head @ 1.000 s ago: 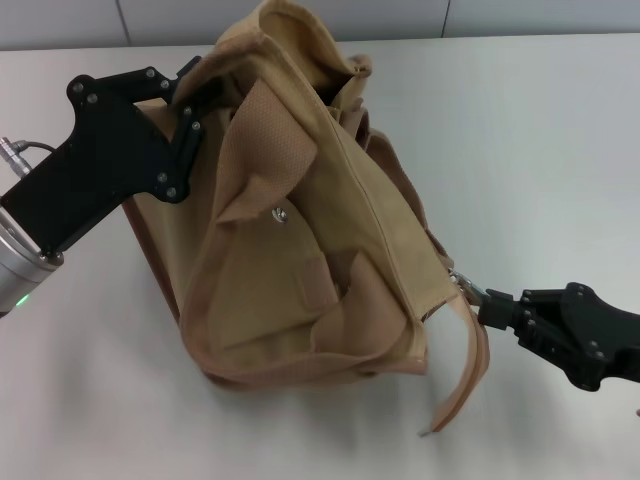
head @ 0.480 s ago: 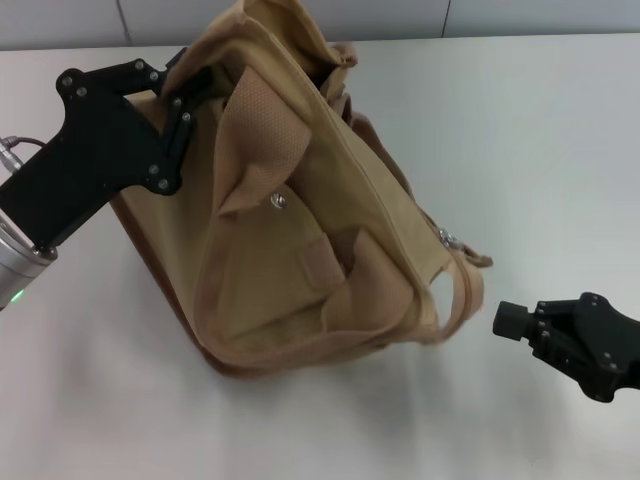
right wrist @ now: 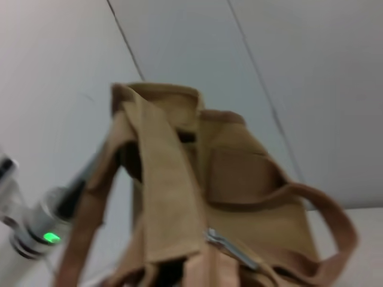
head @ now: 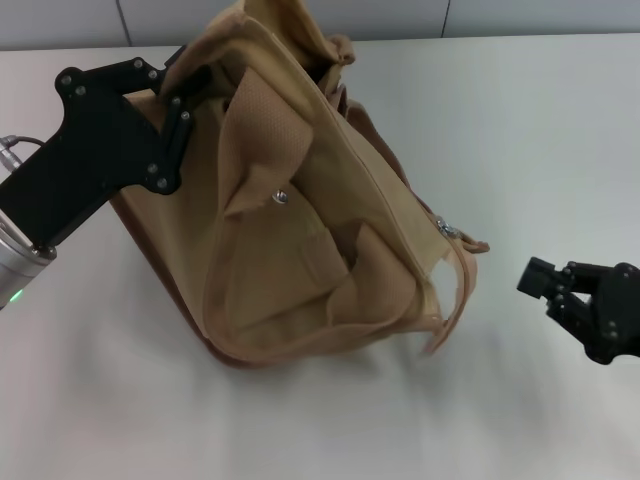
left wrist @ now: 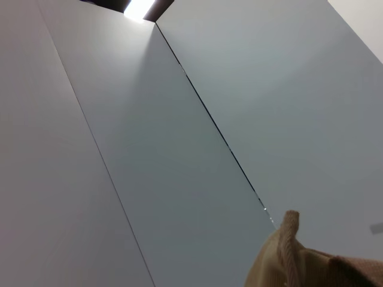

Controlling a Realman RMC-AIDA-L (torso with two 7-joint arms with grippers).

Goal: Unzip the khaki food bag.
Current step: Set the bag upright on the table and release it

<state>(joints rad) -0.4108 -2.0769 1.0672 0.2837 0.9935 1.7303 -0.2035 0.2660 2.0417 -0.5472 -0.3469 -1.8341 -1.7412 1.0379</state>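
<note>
The right gripper (head: 532, 277) has let go of the zipper pull (head: 447, 231) and moved away from the khaki food bag (head: 300, 200). I cannot tell if it is open or shut. The pull sits at the corner nearest that gripper, so the zip looks open. The left gripper (head: 185, 100) is clamped on the bag's far top edge. No writing shows.

Matt woven canvas khaki food bag (head: 300, 230); shiny metal snap (head: 281, 197).
</note>
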